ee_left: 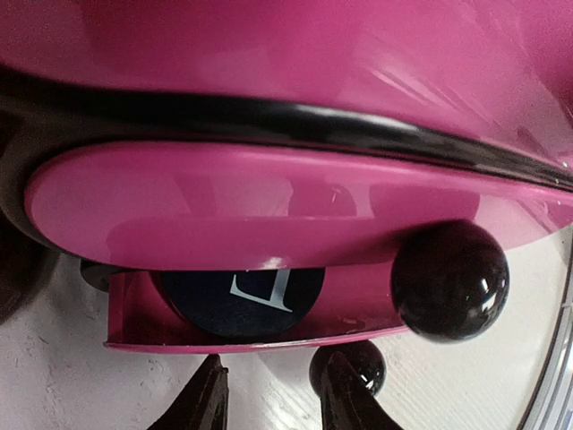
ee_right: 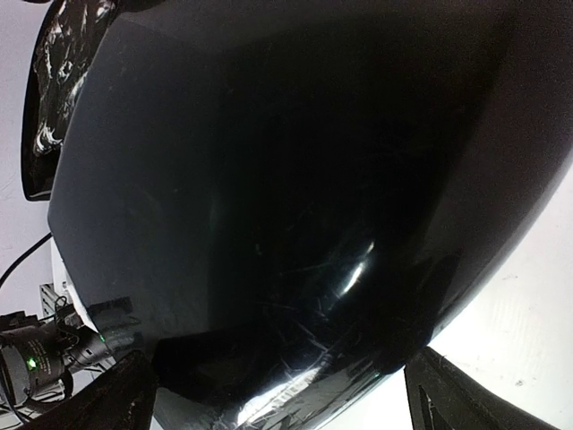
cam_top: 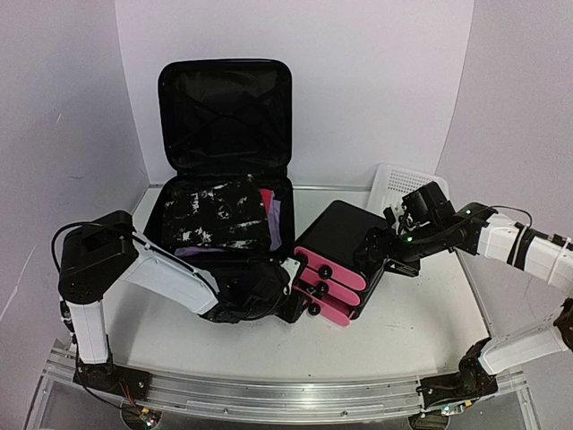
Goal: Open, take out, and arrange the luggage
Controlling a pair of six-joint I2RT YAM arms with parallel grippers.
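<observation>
The luggage (cam_top: 226,107) lies open at the back left, lid upright, with a black-and-white patterned cloth (cam_top: 215,215) and pink and purple items inside. My left gripper (cam_top: 291,269) is low at the pink drawer fronts (ee_left: 269,206) of the black box (cam_top: 340,233). In the left wrist view its jaws (ee_left: 277,399) stand apart over bare table, and the right finger overlaps a small black knob (ee_left: 358,360). The bottom drawer is pulled out slightly, with a dark round item (ee_left: 242,300) in it. My right gripper (cam_top: 380,253) is wide open at the right side of the box (ee_right: 269,179).
A white mesh basket (cam_top: 394,184) leans at the back right, just behind my right arm. A larger black knob (ee_left: 449,280) sticks out of the middle drawer front. White walls close in the table on three sides.
</observation>
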